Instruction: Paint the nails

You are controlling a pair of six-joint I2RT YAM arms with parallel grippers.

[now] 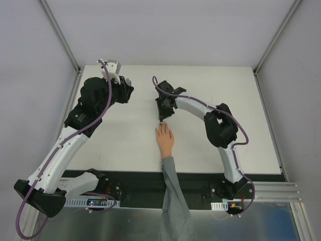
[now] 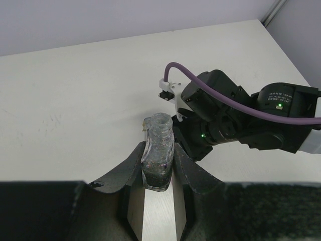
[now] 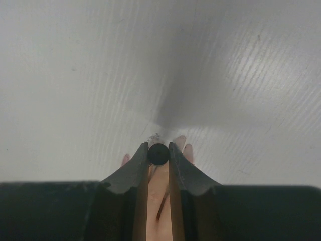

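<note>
The peach mannequin hand (image 1: 164, 138) lies flat on the white table, its grey sleeve (image 1: 173, 196) running toward the near edge. My right gripper (image 1: 161, 118) hovers over its fingertips, shut on the black brush cap (image 3: 158, 154). A glittery brush tip (image 3: 154, 136) pokes out just beyond the cap, above the fingers (image 3: 179, 141). The nails (image 3: 188, 148) are barely distinguishable from the skin. My left gripper (image 1: 129, 90) sits at the far left, shut on a small open bottle (image 2: 159, 150) of dark glittery polish, held upright above the table.
The right arm's wrist and purple cable (image 2: 225, 118) stand close behind the bottle in the left wrist view. Metal frame posts (image 1: 75, 60) rise at the table's far corners. A black strip (image 1: 200, 176) borders the near edge.
</note>
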